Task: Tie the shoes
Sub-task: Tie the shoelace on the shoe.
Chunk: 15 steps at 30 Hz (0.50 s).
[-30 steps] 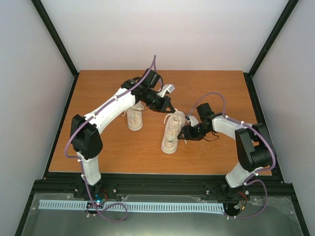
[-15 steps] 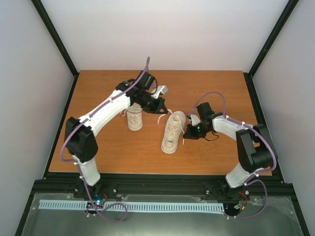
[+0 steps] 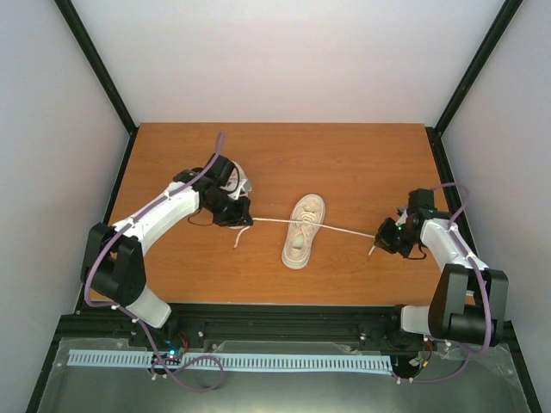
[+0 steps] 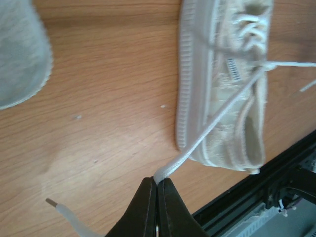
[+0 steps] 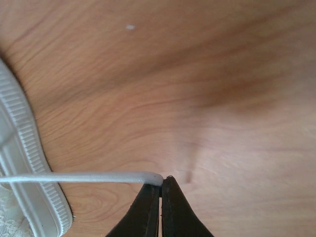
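One cream shoe [image 3: 303, 231] lies mid-table, toe toward the far edge. Its white lace [image 3: 344, 230] is stretched in a nearly straight line out of both sides. My left gripper [image 3: 244, 221] is shut on the left strand, and the tips [image 4: 158, 181] pinch the lace [image 4: 217, 118] that runs to a crossing [image 4: 266, 65] over the shoe [image 4: 222, 84]. My right gripper [image 3: 380, 234] is shut on the right strand; its tips [image 5: 161, 180] clamp the lace [image 5: 79, 177] beside the ribbed sole [image 5: 24, 163]. The other shoe [image 4: 19, 54] shows only as a pale rounded part, mostly hidden beneath my left arm.
The wooden table [image 3: 362, 163] is framed by black rails, with grey walls on three sides. A loose lace end [image 4: 64, 212] trails under my left gripper. The table's near edge and black frame [image 4: 276, 182] lie close behind the shoe's heel.
Both arms swung outward, away from the shoe, drawing the lace taut on each side. The right gripper closed on its strand. The left arm now covers the other shoe.
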### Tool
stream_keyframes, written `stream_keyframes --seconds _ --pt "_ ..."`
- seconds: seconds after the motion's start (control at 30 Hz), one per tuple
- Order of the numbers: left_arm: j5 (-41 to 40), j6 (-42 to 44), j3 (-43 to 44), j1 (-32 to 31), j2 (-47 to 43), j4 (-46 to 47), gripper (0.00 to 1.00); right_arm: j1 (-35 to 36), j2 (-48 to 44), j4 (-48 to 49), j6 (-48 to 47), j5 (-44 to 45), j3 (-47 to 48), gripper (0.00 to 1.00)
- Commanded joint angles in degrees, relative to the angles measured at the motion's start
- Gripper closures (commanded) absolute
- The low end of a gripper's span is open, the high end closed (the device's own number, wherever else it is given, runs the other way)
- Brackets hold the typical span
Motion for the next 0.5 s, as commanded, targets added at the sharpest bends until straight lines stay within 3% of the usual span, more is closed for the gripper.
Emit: stream_keyframes --seconds 0.0,0.13,0.27,0.37,0.47 --pt "-2.68 1.35 -3.71 3.55 -2.79 0.52 0.99 -5.60 -1.60 -2.65 4.18 -2.51 -2.12 0.97" --pt "-0.94 2.50 -8.02 4.73 -1.52 3.41 0.99 -8.29 -2.33 -2.11 4.86 -1.97 -3.50 0.97" --pt "5.76 5.23 -9.89 4.69 0.50 8.90 0.99 -8.39 -1.32 -0.09 3.22 -5.38 -3.53 0.97" --pt "8.02 9.96 -7.68 4.58 3.14 8.26 0.85 -8.42 -0.60 0.76 1.33 -7.63 -2.57 0.97" --pt "6.35 14.58 -4.70 4.34 4.72 5.43 0.54 -8.40 0.02 0.68 -0.04 -8.32 -1.36 0.97"
